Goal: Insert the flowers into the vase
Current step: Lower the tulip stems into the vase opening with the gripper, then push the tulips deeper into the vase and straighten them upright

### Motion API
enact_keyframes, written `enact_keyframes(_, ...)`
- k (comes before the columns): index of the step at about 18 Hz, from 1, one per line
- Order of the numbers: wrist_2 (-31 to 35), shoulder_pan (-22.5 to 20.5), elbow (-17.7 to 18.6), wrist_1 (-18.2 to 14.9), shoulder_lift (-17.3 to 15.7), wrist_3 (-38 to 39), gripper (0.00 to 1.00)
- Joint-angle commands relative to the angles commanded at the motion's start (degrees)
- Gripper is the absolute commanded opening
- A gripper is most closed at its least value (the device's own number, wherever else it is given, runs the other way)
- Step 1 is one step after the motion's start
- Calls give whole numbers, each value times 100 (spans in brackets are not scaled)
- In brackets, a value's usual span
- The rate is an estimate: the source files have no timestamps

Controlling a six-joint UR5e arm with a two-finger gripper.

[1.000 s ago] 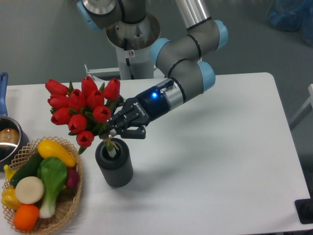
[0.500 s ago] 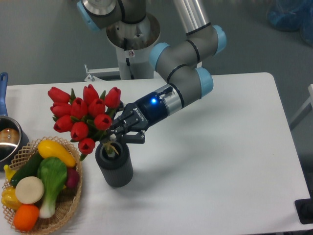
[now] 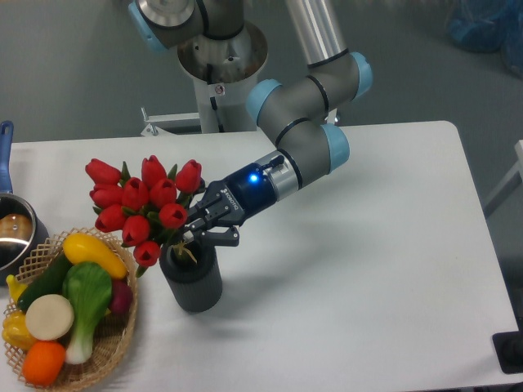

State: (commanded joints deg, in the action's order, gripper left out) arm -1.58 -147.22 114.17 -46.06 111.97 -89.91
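Flowers: the flowers (image 3: 140, 208) stood in the mouth of the vase (image 3: 192, 280), stem ends inside the rim, red buds leaning up and to the left over the vase's shoulder.
Vase: upright on the counter (image 3: 359, 269), just right of the wicker basket (image 3: 113, 343); its position kept the bunch clear of the toy vegetables (image 3: 69, 306).
Gripper: the gripper (image 3: 198, 232) sat at the stems just above the rim, approaching from the right at a slant.
Jaws: clamped on the flowers at the stems, as far as the view allowed; fingertips partly hidden by leaves.
Hold point: low on the stems, presumably so the buds were not crushed and the ends could be steered into the opening.
Tilt: the bunch leaned away from the arm, in line with the slanted wrist.
Stage, judged: insertion nearly done; release not yet made.
Risk, judged: top-heavy buds could tip the bunch leftward once let go.
Pot: steel pot (image 3: 15, 231) at the left edge, well apart.
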Motion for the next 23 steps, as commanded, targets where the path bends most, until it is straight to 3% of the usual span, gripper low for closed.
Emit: enact_keyframes(23,79,-18,-9,-9,246,-193,16)
